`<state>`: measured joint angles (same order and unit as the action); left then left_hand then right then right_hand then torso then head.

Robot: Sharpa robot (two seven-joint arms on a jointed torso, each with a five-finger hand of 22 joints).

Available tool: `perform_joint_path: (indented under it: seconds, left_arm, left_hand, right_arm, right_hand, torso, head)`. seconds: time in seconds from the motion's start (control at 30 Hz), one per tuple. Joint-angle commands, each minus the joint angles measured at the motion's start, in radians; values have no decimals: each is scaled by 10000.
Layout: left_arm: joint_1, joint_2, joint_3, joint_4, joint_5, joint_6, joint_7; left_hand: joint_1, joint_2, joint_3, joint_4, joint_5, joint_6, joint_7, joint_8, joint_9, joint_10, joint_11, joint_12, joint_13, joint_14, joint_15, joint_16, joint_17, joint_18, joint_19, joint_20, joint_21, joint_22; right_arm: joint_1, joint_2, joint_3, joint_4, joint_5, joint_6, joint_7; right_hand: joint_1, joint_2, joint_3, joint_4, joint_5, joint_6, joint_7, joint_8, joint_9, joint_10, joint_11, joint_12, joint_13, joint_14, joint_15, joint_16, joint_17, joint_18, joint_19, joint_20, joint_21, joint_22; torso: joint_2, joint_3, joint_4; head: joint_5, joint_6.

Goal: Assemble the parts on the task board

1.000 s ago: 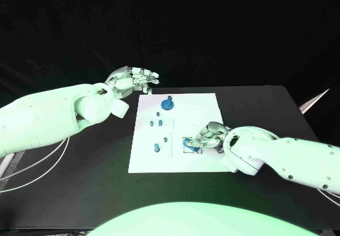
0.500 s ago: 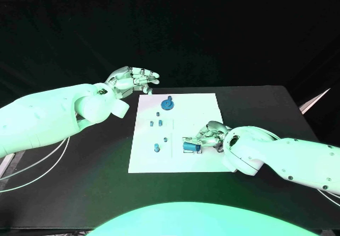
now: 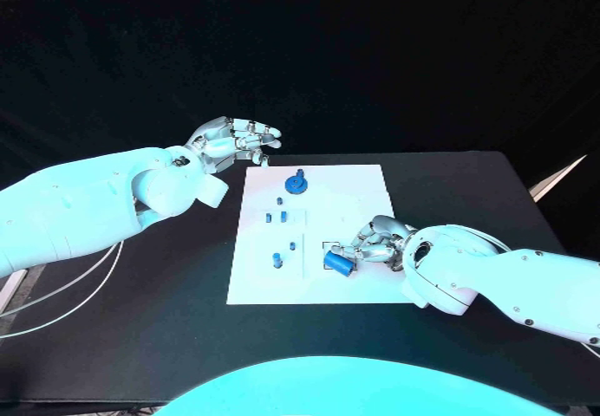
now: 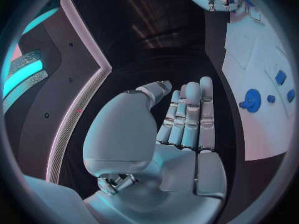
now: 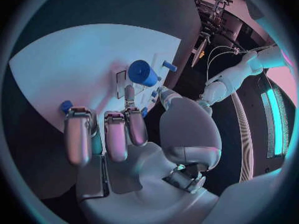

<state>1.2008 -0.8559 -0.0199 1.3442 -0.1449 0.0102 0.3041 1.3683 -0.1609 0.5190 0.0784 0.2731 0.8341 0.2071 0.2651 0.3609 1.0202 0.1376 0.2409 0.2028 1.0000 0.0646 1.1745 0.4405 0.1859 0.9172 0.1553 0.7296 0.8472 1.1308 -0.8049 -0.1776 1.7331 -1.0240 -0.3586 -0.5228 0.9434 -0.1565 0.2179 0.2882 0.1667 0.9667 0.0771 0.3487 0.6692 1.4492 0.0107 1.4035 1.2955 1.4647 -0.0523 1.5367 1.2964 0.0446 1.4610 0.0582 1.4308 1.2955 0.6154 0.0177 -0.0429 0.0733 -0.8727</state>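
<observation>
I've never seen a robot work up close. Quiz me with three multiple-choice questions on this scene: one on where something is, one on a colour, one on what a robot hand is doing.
1. Where does the white task board lie?
A. In the middle of the black table
B. At the table's left edge
C. On the floor

2. What colour are the parts on the board?
A. Red
B. Blue
C. Yellow

3. What is the left robot hand doing?
A. Pinching a part
B. Pressing on the board
C. Holding nothing, off the board's far left corner

Answers: 1 A, black table shows on both sides. 2 B, like the blue cylinder at the right robot hand. 3 C, its palm is bare in the left wrist view.
</observation>
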Motion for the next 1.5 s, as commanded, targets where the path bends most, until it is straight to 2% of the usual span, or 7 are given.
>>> perform_joint_path:
  seconds: [0.03,0.37,0.63,1.0,1.23,1.47,1.5]
  left_arm:
    - [6,-2,7,20,-1,7,10]
    - [6,-35,5,48,-14,-15,-10]
    - [5,-23,5,46,-21,6,-54]
    - [5,-32,5,39,-22,-25,-69]
    - [5,-35,5,39,-22,-33,-67]
    - [5,-44,5,41,-23,-45,-71]
    - [5,-44,5,41,-23,-45,-72]
  left_hand:
    - [-3,-68,100,-56,43,-96,34,164,154,-118,39,130,144,-92,23,-127,2,-23,160,33,-170,-114]
    - [-3,-68,100,-56,43,-96,34,164,154,-118,39,130,144,-92,23,-127,2,-23,160,33,-170,-114]
    - [-3,-68,100,-56,43,-96,34,164,154,-118,39,130,144,-92,23,-127,2,-23,160,33,-170,-114]
    - [-8,-53,110,-46,44,-105,40,174,154,-131,43,137,144,-95,26,-129,3,-24,166,34,-178,-121]
    - [-12,-36,118,-37,45,-106,40,181,154,-133,44,142,144,-95,28,-129,4,-25,169,34,-182,-125]
    - [-12,-36,118,-37,45,-106,40,181,154,-133,44,142,144,-95,28,-129,4,-25,169,34,-182,-125]
    - [-11,-34,120,-37,45,-106,40,182,154,-134,44,143,144,-95,28,-129,4,-25,170,34,-183,-125]
  right_arm:
    - [-4,-123,-1,141,-113,158,-2]
    - [-6,-276,-3,239,-1420,491,-112]
    - [-6,-59,-2,187,-3251,995,-252]
    - [-6,84,-2,133,-3550,1105,-251]
    - [-6,220,-2,64,-3540,1156,-301]
    - [-10,337,-4,19,-3242,1308,-248]
    - [-12,348,-4,18,-3172,1285,-226]
  right_hand:
    - [-330,141,-363,28,203,116,-3,268,154,297,-84,-13,1620,937,-107,101,2161,-189,753,-151,48,2408]
    - [507,52,-610,-84,714,25,17,254,180,241,-68,-124,1573,929,-95,84,2129,-172,729,-145,-52,2385]
    - [1109,-208,-1155,-26,306,-70,61,230,188,152,-26,-266,1502,932,-57,89,2156,-161,710,-110,-124,2369]
    - [1409,-103,-1312,-29,314,-41,51,250,196,188,-33,-213,1540,938,-61,99,2181,-173,728,-108,-61,2386]
    - [1675,215,-1321,-19,319,79,6,310,210,238,-72,-157,1580,947,-93,114,2219,-188,755,-130,25,2409]
    - [2139,431,-914,-25,1582,467,-179,524,236,376,-233,1,1687,961,-228,139,2280,-218,801,-237,188,2451]
    - [2152,434,-884,-24,1564,486,-190,535,236,384,-241,10,1693,963,-235,144,2291,-221,806,-242,204,2455]
  torso:
    - [-2,13,-7]
    - [8,20,-7]
    - [11,1,22]
    - [-8,-16,11]
    - [1,-12,23]
    - [8,-1,5]
    - [7,-1,4]
  head:
    - [9,1]
    - [1,1]
    - [-20,1]
    - [6,1]
    - [11,1]
    - [32,1]
    - [39,1]
